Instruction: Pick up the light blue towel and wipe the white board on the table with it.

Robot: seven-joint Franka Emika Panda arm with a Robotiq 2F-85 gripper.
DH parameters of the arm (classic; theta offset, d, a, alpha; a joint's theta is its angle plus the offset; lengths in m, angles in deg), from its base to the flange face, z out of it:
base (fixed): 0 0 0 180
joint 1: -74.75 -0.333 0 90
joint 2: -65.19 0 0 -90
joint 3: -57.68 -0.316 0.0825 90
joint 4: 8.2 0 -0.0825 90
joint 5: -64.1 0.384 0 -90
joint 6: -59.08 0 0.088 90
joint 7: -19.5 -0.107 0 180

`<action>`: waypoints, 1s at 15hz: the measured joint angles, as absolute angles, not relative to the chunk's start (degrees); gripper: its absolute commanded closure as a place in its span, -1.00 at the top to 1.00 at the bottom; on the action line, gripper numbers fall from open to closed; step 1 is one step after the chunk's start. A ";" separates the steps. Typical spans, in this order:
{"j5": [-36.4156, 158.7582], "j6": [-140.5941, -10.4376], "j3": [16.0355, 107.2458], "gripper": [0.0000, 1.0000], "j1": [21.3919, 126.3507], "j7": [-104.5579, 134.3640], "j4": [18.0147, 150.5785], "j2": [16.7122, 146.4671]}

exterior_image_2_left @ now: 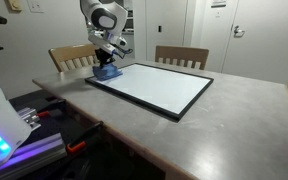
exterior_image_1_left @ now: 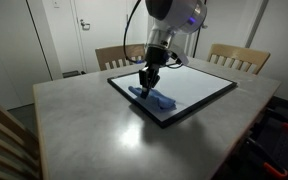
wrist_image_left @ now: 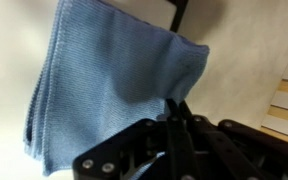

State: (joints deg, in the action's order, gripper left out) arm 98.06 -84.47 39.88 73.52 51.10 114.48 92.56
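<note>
surface: grey table (exterior_image_1_left: pixel 74 120) | lying on it: white board (exterior_image_1_left: pixel 199 85), flat, thin black frame | board toward chairs (exterior_image_1_left: pixel 234 57)

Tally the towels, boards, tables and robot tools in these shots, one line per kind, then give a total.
light blue towel: 1
white board: 1
table: 1
tool: 1, shut on the towel
Total: 4

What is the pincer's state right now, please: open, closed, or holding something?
The pincer is closed, holding the light blue towel.
</note>
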 measured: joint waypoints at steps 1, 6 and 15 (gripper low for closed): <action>96.67 -84.03 39.88 -0.99 73.52 50.92 114.05 91.48; 93.32 -73.95 39.88 -0.99 74.43 51.58 108.39 86.42; 100.80 -64.10 43.41 -0.99 77.51 59.85 99.43 85.77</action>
